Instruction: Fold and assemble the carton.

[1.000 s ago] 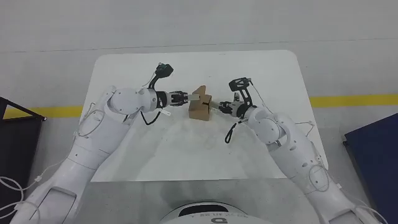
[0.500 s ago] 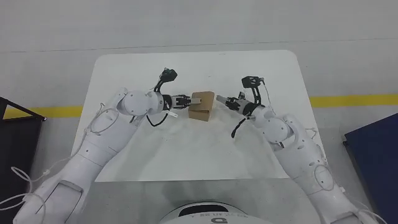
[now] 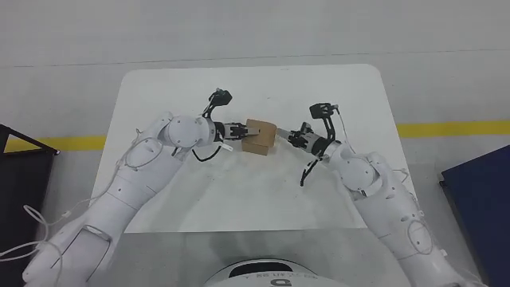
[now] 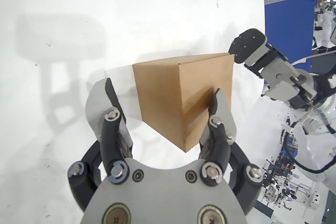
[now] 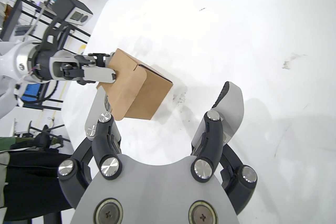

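Observation:
A small brown carton [image 3: 259, 137] stands with its lid folded over but not tucked in near the middle of the white table [image 3: 159, 96]. My left gripper [image 3: 243, 131] is open at its left side. In the left wrist view the carton [image 4: 168, 93] points a vertical corner between the spread fingers of that gripper [image 4: 164, 89], and one fingertip [image 4: 219, 100] touches a face. My right gripper [image 3: 283, 137] is open at the carton's right side. In the right wrist view the carton [image 5: 147, 88] lies beside one finger [image 5: 101, 104] of that gripper [image 5: 165, 93], the other finger over bare table.
The table's far and right edges are well away from the carton, with bare white surface all round it. A blue panel [image 3: 486, 183] and a black frame [image 3: 16, 167] stand on the floor beside the table.
The flap that stood up on the carton a second ago now lies flat. My left gripper has pushed in against the carton, and the right gripper has shifted slightly beside it.

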